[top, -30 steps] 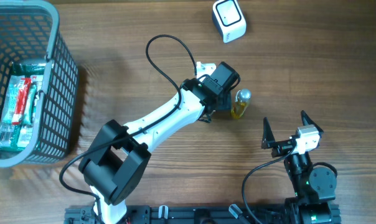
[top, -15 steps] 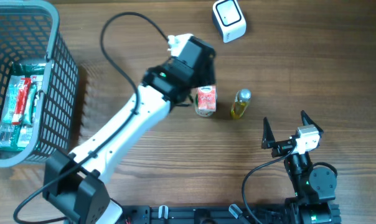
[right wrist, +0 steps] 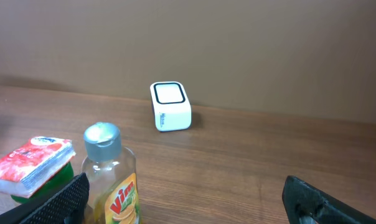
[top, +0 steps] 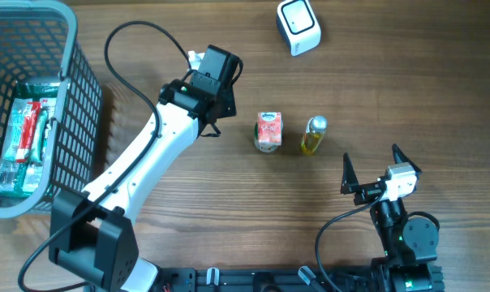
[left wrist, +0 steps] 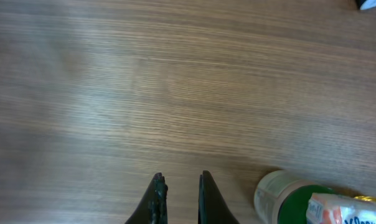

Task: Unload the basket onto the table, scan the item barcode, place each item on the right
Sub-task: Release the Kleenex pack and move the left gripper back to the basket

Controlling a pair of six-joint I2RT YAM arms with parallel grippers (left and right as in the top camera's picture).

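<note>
The green tub with a red-and-white tissue pack on top stands central on the wooden worktop beside the yellow plastic bottle, apparently staged for the white scanner; left gripper closed, empty; right gripper open

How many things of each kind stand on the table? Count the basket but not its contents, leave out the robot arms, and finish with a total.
grey basket: 1
white scanner: 1
green tub: 1
yellow bottle: 1
tissue pack: 1
Total: 5
</note>
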